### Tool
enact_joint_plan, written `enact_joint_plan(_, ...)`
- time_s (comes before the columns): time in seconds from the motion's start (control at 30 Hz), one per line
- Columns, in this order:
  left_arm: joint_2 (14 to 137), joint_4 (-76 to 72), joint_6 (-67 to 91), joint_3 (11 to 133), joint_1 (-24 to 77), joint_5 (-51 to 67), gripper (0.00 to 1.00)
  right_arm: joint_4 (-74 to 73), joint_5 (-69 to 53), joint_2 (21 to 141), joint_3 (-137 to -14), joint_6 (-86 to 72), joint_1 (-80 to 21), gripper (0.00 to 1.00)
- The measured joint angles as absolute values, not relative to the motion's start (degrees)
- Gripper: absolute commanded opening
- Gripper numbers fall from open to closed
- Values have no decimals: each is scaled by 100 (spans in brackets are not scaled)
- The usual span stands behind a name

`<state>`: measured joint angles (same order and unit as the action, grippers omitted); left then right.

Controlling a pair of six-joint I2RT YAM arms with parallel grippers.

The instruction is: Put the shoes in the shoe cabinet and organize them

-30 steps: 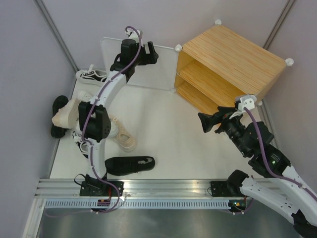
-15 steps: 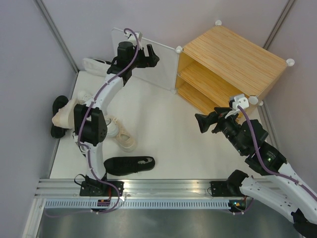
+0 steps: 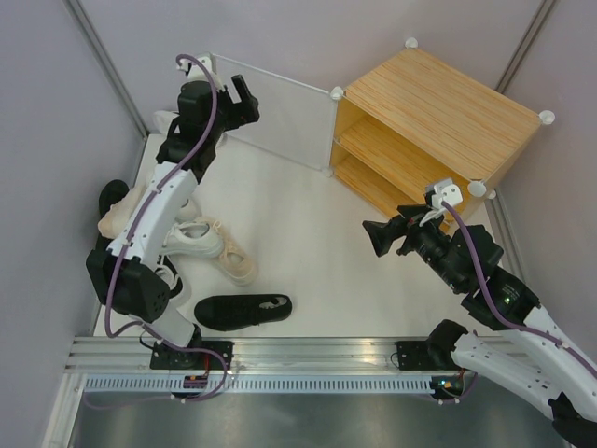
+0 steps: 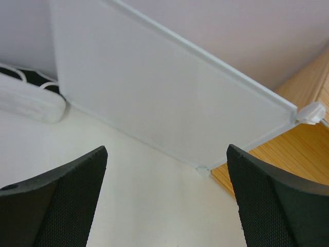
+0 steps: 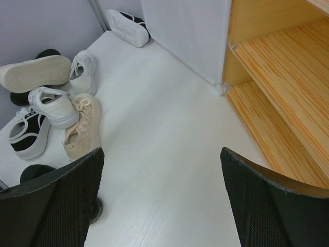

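At the left edge of the table (image 3: pixel 308 233) most of the shoes lie bunched together. A cream shoe (image 3: pixel 114 218) tipped sole-up lies across a black shoe (image 3: pixel 111 194). Just beside them are two white sneakers (image 5: pixel 54 105), a beige lace-up shoe (image 3: pixel 235 259) and a white shoe with black trim (image 5: pixel 24 136). A second black shoe (image 3: pixel 244 310) lies alone near the front edge, a little apart from the pile. One more white shoe (image 4: pixel 31 98) lies at the back wall, by the free edge of the door.

The left hand (image 3: pixel 248 99) is raised over the far left of the table, in front of the frosted door panel (image 3: pixel 284 121). Its fingers (image 4: pixel 56 206) are spread wide with nothing between them, and the wrist view shows the panel apart from both.

The door stands swung open toward the left, hinged on the shoe cabinet (image 3: pixel 448 103). The cabinet stands at the far right corner with its open front facing the table, and a wooden inner shelf (image 5: pixel 288 72) divides it into upper and lower compartments.

The right hand (image 3: pixel 376 238) hovers over the table in front of the cabinet's open front, pointed left toward the shoes. Its fingers (image 5: pixel 267 206) are released, wide apart, gripping nothing. All the shoes in view are on the table, well apart from the cabinet opening.
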<state>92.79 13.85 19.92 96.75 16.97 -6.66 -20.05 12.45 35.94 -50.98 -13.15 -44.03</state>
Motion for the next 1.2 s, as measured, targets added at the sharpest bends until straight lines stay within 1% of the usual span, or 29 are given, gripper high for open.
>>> enact_joint_plan(0.1,9015,1566,2211,9310,1485,-1011,100,-2069,1240,3594,-5098,-1299,-4403,98)
enact_joint_plan(0.3,8943,2018,2786,8785,655,-1234,100,-2178,1406,3472,-5087,-1299,-4403,98)
enact_joint_plan(0.5,9137,2202,3151,8713,257,-1328,99,-2178,1559,3269,-4904,-1212,-4403,98)
enact_joint_plan(0.63,9839,2270,3420,9107,123,-1347,99,-2185,1551,3269,-4744,-1129,-4403,98)
enact_joint_plan(0.93,12033,2480,3992,10818,23,-1555,98,-2021,1393,3544,-4425,-1031,-4403,98)
enact_joint_plan(1.2,13288,2327,4235,11957,-23,-1787,95,-1761,1081,3898,-4206,-1035,-4403,98)
